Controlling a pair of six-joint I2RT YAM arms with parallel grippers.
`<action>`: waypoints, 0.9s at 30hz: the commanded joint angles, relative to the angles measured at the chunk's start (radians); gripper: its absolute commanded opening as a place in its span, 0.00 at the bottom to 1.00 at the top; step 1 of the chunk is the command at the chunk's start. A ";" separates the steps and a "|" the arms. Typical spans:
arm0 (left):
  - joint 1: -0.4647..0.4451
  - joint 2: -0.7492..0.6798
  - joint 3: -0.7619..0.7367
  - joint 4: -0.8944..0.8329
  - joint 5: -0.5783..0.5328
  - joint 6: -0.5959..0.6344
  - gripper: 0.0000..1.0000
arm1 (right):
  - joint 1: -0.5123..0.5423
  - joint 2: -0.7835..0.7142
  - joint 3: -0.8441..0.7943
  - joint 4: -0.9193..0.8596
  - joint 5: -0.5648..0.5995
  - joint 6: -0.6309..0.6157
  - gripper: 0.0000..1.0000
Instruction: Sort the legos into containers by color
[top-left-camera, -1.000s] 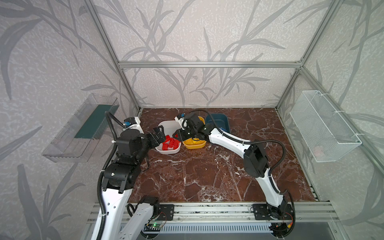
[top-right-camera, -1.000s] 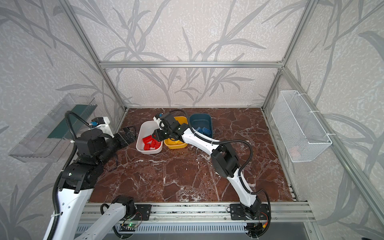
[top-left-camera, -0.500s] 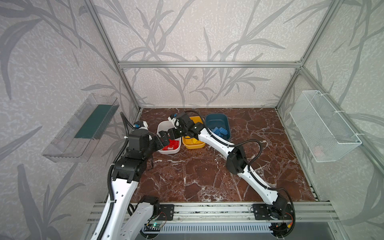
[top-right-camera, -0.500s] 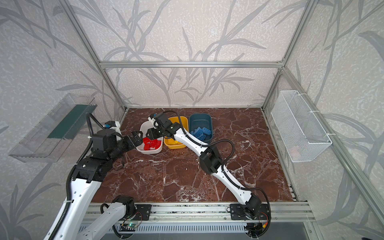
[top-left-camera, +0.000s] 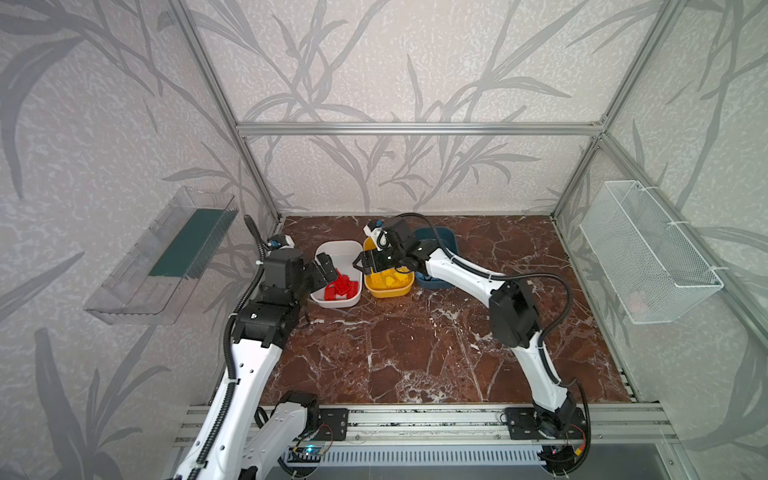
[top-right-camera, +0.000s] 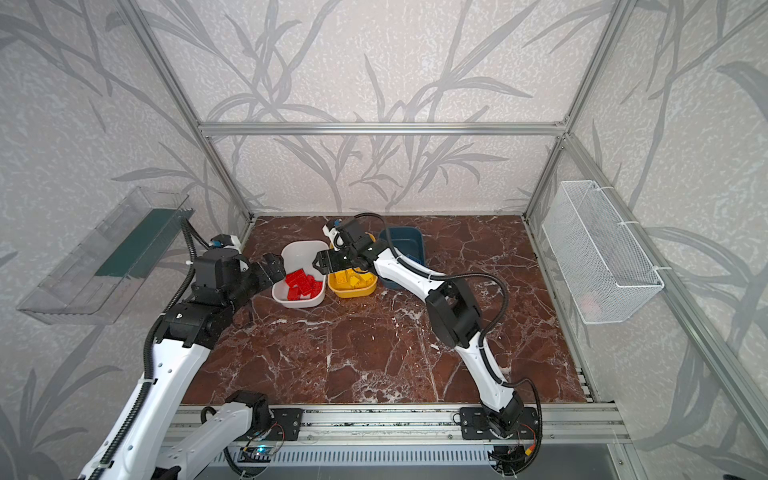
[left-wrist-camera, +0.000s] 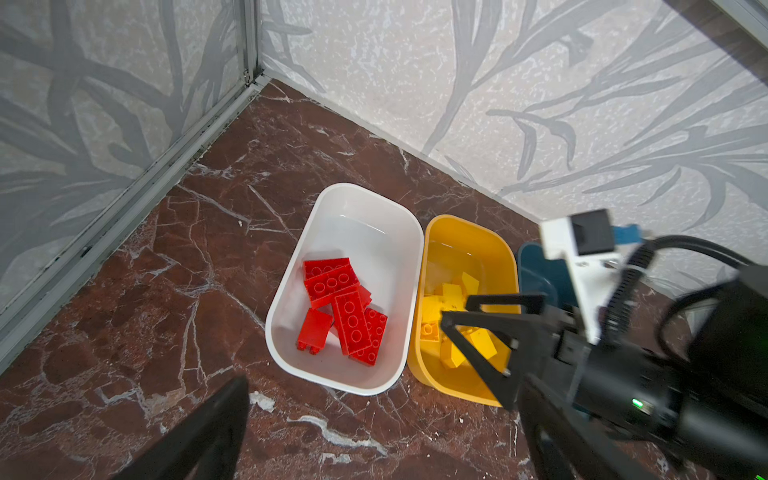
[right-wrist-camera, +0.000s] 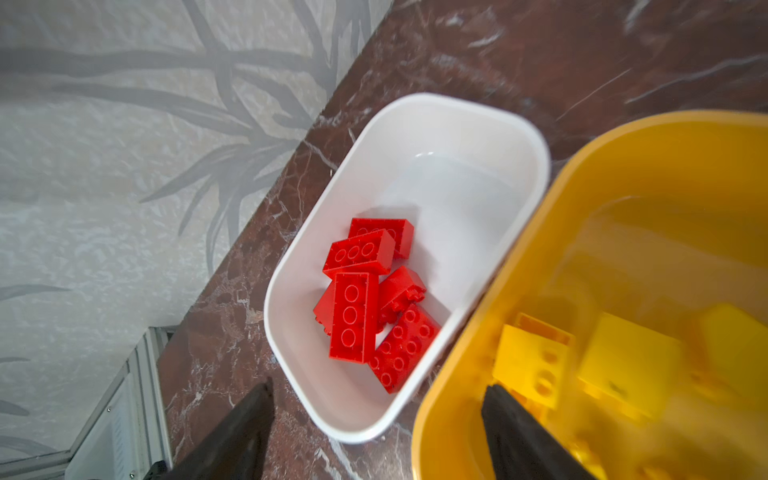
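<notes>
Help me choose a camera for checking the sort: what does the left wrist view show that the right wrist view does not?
Only the left wrist view: an edge of the dark teal tub, and the right claw seen side-on, crossing in front of the yellow tub. Only the right wrist view: nothing new, just a closer look at the yellow bricks. Both: the white tub holding red bricks, beside the yellow tub.

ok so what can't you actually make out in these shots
- dark blue tub: in both top views the right arm covers most of it, so its contents barely show; the left wrist view shows only a sliver.
- yellow bricks: blurred in the right wrist view, partly behind the right gripper in the left wrist view; no count.
- wire basket: a pinkish thing inside, too small to name.
</notes>
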 joint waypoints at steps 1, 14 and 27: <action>-0.003 0.030 0.022 0.046 -0.041 -0.003 0.99 | -0.068 -0.181 -0.201 0.219 0.016 -0.006 0.82; -0.002 0.241 -0.115 0.225 -0.170 0.050 0.99 | -0.429 -0.805 -1.026 0.311 0.250 -0.116 0.99; 0.024 0.468 -0.305 0.711 -0.386 0.328 0.99 | -0.694 -1.208 -1.548 0.631 0.579 -0.289 0.99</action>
